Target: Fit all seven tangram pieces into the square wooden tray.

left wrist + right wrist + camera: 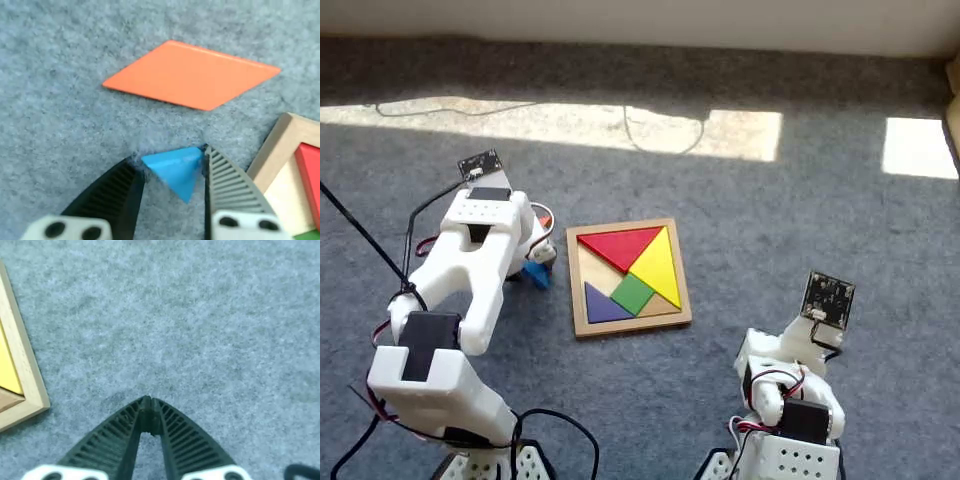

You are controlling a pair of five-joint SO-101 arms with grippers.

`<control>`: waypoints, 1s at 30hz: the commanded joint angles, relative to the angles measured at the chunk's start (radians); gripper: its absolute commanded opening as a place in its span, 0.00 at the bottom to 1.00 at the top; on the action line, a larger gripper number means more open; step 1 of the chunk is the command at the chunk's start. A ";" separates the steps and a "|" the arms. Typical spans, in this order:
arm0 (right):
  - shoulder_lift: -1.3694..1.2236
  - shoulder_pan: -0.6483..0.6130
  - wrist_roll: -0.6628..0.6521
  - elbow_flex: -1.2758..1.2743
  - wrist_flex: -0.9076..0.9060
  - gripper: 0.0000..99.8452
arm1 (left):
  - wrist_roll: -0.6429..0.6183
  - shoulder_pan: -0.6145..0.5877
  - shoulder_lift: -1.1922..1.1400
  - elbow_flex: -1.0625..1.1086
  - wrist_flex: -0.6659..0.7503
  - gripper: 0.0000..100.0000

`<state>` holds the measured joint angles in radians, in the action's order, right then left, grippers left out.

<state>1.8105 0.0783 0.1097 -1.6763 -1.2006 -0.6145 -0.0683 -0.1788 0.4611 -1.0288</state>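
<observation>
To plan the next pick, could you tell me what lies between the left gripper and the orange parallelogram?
In the left wrist view the left gripper has a blue triangle between its open jaws; beyond it, bare grey carpet up to the orange parallelogram.

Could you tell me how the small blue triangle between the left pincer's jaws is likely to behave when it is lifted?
The blue triangle looks flat and rigid, so it probably won't bend. Small and thin, it is likely light. The left pincer meets it at a pointed corner on one side, so it may pivot or slip.
</observation>
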 commanded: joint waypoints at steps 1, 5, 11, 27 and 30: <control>0.012 0.013 0.009 -0.111 0.008 0.00 | -0.008 0.015 0.013 0.002 0.017 0.18; 0.012 0.013 0.009 -0.111 0.008 0.00 | -0.009 0.015 0.015 0.002 0.017 0.17; 0.012 0.013 0.009 -0.111 0.008 0.00 | -0.006 0.013 0.022 -0.005 0.017 0.02; 0.012 0.013 0.009 -0.111 0.008 0.00 | 0.112 0.168 0.285 -0.004 -0.138 0.01; 0.012 0.013 0.009 -0.111 0.008 0.00 | 0.178 0.268 0.357 -0.005 -0.163 0.01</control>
<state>1.8105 0.0783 0.1097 -1.6763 -1.2006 -0.4964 0.1020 0.0775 0.4626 -1.1638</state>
